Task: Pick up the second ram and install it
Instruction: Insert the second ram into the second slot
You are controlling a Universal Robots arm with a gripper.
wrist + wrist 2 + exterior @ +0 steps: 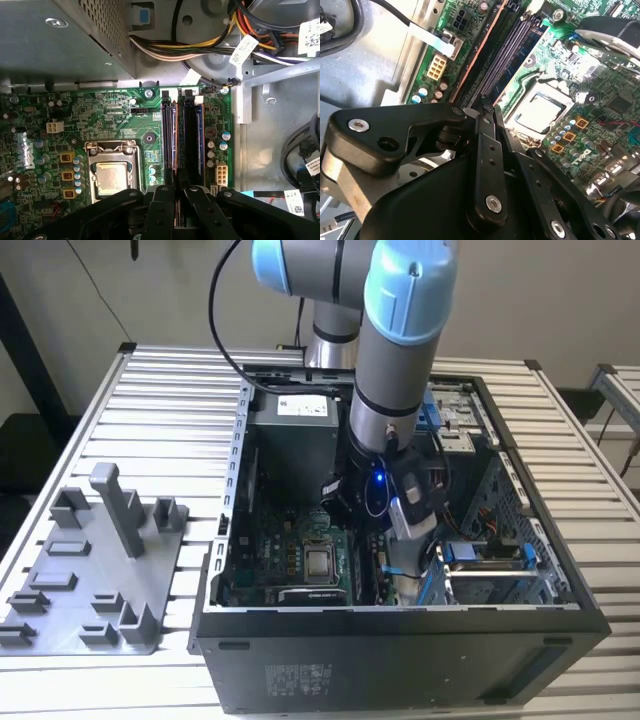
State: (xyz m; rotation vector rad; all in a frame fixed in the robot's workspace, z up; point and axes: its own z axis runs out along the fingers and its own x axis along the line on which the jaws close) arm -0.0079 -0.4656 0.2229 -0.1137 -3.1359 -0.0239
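Pinching the second ram edge-on over the motherboard, fingers nearly closed, case walls well apart.

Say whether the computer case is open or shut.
Open: the case has no side cover, the motherboard lies exposed, and the gripper reaches inside.

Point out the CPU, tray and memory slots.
CPU (111, 179): first wrist view, centre of its metal lid.
Tray (70, 620): exterior view, bare base.
Memory slots (190, 135): first wrist view, middle of one slot.
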